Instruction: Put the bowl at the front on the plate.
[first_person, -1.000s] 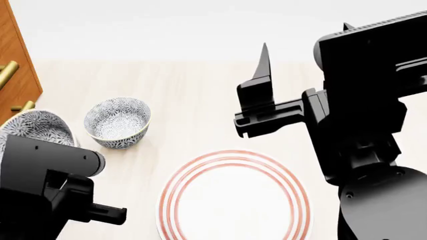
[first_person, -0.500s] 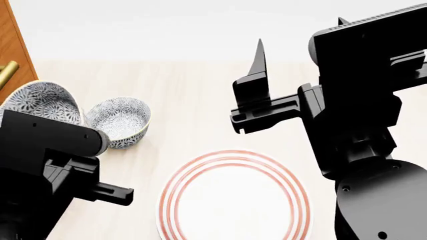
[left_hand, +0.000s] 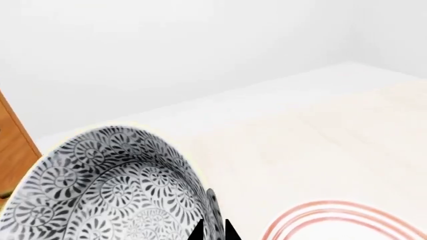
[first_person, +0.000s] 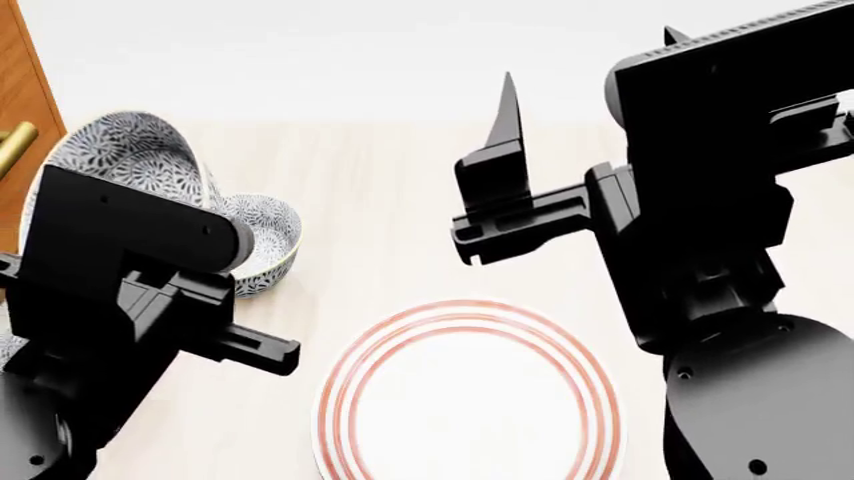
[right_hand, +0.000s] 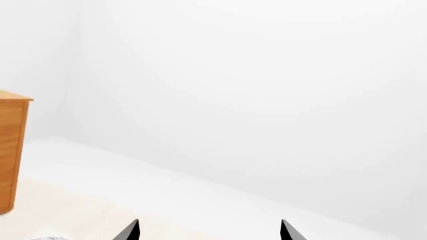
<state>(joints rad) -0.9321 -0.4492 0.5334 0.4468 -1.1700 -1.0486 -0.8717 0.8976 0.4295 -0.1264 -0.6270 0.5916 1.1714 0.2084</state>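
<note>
A fine grey-blue net-like pattern covered the bowl, which hung tilted in the air, clear of the table, off to the plate's far left. The left pincer had closed on its rim, one finger inside and one outside, which would explain the tilt: held by one edge, the bowl leaned away from the grip. A second patterned bowl sat on the table just beside the lifted one, nearer the plate. The plate itself lay bare, ready to receive. Beyond the plate's far right, the right pincer hovered open and empty, likely parked out of the way.
</note>
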